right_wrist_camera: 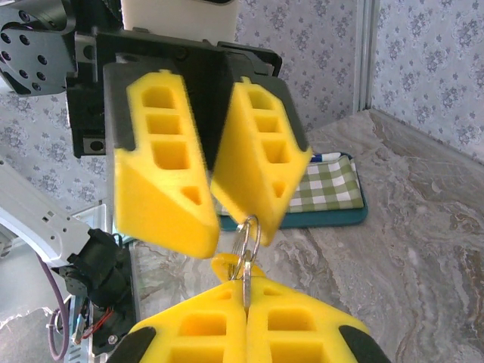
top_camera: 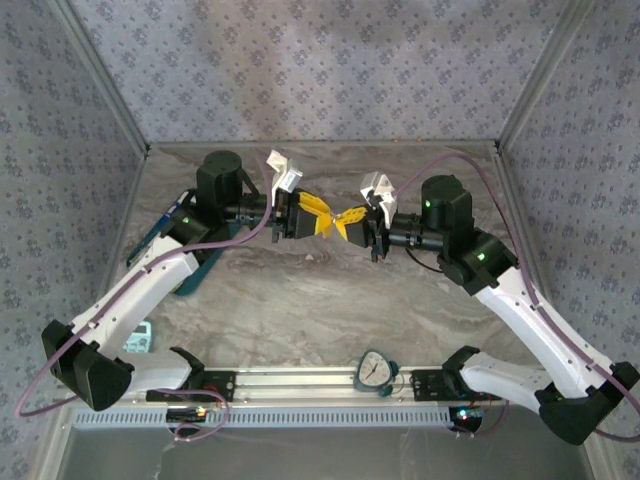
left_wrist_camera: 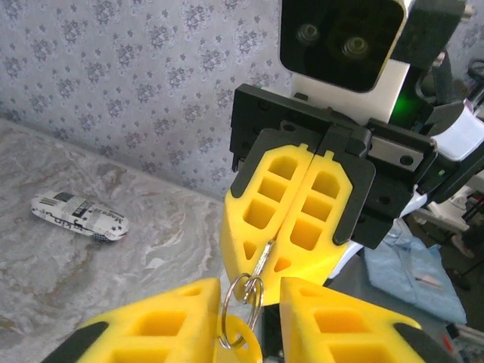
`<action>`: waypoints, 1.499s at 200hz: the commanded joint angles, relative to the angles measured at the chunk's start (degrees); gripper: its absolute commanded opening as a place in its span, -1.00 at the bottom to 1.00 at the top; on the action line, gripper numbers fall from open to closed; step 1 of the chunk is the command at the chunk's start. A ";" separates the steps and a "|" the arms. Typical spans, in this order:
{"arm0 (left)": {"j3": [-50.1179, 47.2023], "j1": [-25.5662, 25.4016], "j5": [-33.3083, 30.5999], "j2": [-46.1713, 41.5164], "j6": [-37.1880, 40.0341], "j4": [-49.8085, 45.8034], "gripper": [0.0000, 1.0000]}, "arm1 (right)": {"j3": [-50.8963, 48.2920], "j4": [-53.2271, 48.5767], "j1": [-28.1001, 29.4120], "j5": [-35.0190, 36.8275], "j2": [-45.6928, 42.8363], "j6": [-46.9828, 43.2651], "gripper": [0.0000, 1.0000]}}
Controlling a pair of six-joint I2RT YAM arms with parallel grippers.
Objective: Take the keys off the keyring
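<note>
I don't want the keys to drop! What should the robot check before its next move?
1. Right gripper shut on the thin metal bit: ok.
2. Ring between the jaws of the left gripper: ok.
3. Left gripper pinching the ring: not ok, jaws apart.
4. Yellow key off the ring: not ok, it hangs there.
5. What the metal bit is, key or ring: cannot tell.
</note>
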 commanded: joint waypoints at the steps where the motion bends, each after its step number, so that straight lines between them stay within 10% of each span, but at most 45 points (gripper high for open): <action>1: 1.09 -0.32 0.91 -1.21 0.20 1.53 -0.74 | 1.93 -1.35 0.09 -1.23 -0.33 0.70 -1.00; 22: 0.75 -0.30 0.84 -1.46 0.05 1.78 -1.00 | 1.79 -1.36 0.00 -0.94 -0.59 0.56 -1.00; 130: -8.45 2.44 -5.96 -6.64 -9.12 14.39 -1.00 | -2.75 1.39 0.57 0.80 -4.37 -0.25 -1.00; 164: -9.47 2.39 -6.13 -7.44 -9.41 15.16 -0.52 | -1.62 0.84 0.67 0.82 -3.94 -0.31 -1.00; 300: -3.72 -0.43 -2.59 -4.79 -4.99 8.62 -0.16 | 2.28 -0.62 2.08 0.24 -1.34 -0.71 -1.00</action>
